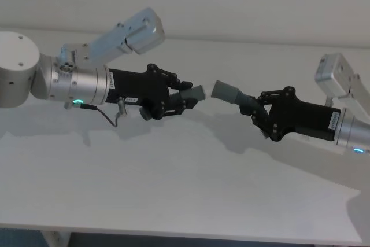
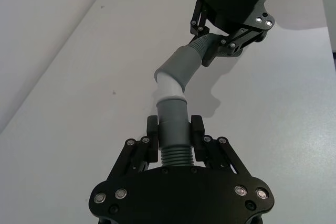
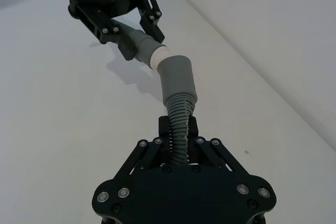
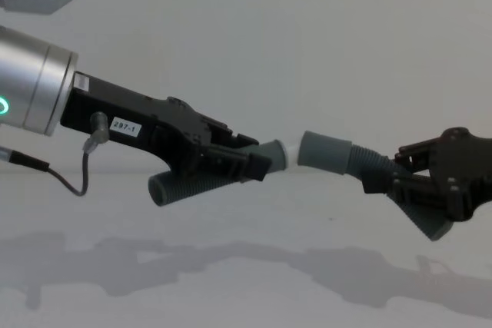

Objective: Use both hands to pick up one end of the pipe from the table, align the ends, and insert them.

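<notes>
Above the white table [image 1: 173, 189], the left black gripper [image 1: 184, 98] is clamping a grey ribbed hose piece [image 4: 192, 182]; its whitish plug tip [image 4: 292, 151] is meeting the grey socket cuff [image 4: 324, 151] of the hose piece clamped in the right black gripper [image 1: 257, 114].

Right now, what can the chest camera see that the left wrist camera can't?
Only the chest view shows the white 297-1 label on the left arm, and the pipe pieces hanging above the table.

Only the left wrist view shows the left pincer from behind, clamped on its grey cuff.

Both show the pale plug tip right at the wider socket cuff, with the right pincer gripping its ribbed hose.
</notes>
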Tool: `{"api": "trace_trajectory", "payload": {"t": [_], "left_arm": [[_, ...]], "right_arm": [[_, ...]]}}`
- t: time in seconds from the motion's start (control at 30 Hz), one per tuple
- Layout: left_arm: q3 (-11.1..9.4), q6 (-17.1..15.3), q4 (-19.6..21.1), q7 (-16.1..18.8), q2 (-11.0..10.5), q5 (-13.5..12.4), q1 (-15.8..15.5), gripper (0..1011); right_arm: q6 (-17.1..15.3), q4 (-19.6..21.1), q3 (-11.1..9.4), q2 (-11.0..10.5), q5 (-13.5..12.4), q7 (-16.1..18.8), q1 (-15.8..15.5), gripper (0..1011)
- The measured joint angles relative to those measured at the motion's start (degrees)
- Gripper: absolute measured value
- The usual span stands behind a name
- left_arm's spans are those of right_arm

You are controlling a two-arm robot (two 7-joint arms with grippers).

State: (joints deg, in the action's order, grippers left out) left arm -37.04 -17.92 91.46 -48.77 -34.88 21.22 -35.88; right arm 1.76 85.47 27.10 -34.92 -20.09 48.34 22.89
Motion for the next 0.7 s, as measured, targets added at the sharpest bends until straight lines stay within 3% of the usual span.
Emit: {"api": "trace_trajectory", "payload": {"t": [0.7], "left_arm": [[-0.57, -0.27, -0.16, -0.62, -0.31, 0.61, -0.40, 354]], "right_arm": [[1.46, -0.57, 0.64, -0.26, -0.78, 1.78, 0.56, 166]]}}
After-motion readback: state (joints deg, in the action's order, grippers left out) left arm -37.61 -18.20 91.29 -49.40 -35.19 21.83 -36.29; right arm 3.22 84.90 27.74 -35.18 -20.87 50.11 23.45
